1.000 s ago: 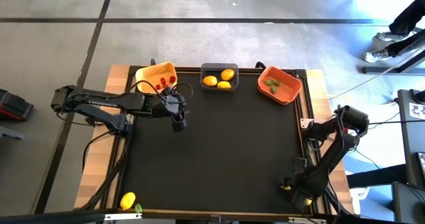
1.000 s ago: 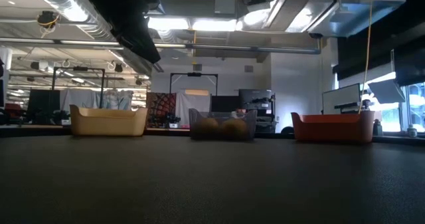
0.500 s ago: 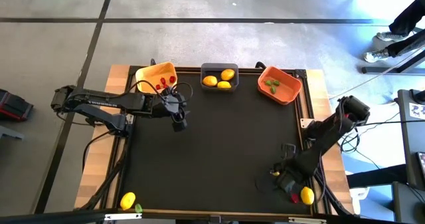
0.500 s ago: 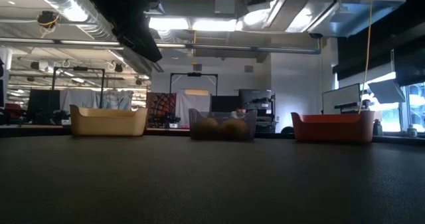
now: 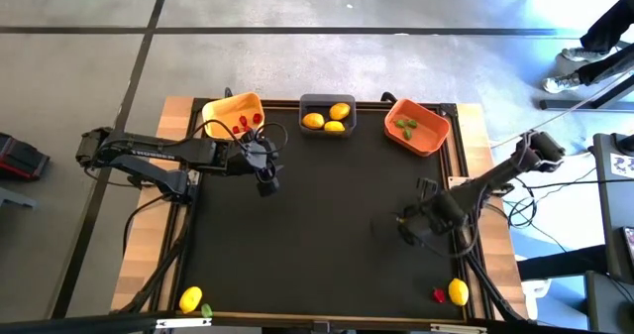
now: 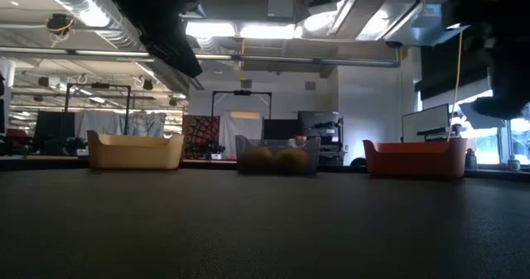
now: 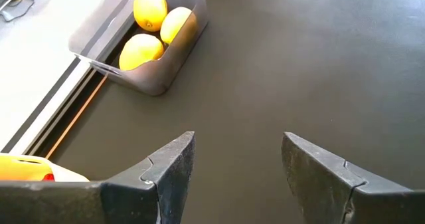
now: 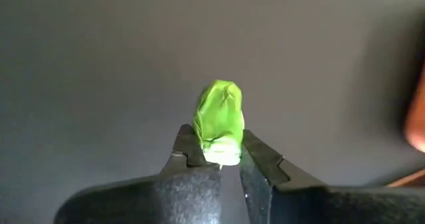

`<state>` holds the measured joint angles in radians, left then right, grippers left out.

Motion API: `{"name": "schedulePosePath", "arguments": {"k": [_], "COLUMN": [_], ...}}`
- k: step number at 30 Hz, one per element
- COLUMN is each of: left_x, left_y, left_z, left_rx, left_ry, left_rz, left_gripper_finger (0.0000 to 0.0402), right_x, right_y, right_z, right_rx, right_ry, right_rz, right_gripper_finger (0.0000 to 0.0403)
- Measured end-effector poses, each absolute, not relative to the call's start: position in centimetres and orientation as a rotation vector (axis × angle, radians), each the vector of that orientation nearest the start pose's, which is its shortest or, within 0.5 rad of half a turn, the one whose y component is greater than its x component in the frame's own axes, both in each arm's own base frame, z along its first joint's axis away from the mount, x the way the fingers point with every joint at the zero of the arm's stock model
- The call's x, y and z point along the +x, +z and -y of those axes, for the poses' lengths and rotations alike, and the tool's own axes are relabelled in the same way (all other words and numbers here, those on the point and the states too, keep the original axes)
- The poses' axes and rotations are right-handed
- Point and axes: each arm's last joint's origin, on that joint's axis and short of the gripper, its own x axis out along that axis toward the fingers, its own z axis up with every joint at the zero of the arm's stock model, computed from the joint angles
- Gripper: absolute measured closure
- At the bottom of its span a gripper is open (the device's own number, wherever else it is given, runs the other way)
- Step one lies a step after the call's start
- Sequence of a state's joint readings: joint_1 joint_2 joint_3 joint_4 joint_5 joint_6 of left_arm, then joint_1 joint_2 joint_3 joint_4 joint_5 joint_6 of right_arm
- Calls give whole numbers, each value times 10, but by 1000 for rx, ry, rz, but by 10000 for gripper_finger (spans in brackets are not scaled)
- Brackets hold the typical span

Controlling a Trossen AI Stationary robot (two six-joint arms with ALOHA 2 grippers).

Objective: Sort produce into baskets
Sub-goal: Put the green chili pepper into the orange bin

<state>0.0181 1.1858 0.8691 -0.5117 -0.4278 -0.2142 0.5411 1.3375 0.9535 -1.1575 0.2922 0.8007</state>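
Three baskets stand along the far edge: yellow-orange with red pieces, dark grey with lemons, orange with green pieces. My left gripper hangs open and empty by the yellow-orange basket; its wrist view shows the grey basket. My right gripper is over the mat's right half, shut on a small green piece. A lemon and a red piece lie at the near right corner. My right gripper pinches the green piece by one end between its two fingertips. The rest of the piece sticks out beyond the fingertips. It is lifted clear of the dark mat.
Another lemon with a green piece beside it lies at the near left corner. The dark mat is bare in the middle. In the low view the right arm shows at the upper right.
My right gripper has gone from the near right corner toward the far edge and a little toward the left, rising into the low view. The lemon and the red piece at that corner have come into sight behind it.
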Motion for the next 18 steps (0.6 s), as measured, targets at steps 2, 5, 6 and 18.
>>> {"name": "schedulePosePath", "arguments": {"k": [2, 5, 6, 18], "left_x": [236, 236, 236, 236], "left_y": [260, 260, 260, 260], "left_z": [-16, -16, -16, -16], "left_rx": [-29, -29, -29, -29], "left_ry": [504, 504, 504, 504], "left_rz": [-767, -767, -767, -767], "left_gripper_finger": [182, 182, 182, 182], "right_x": [186, 187, 187, 198], "right_y": [232, 237, 238, 242], "right_z": [-91, -75, -69, 5], "right_rx": [27, 6, -5, -56], "right_ry": [-393, -442, -460, -652], "right_rz": [-1344, -1342, -1345, -1387], "right_gripper_finger": [384, 384, 384, 384]}}
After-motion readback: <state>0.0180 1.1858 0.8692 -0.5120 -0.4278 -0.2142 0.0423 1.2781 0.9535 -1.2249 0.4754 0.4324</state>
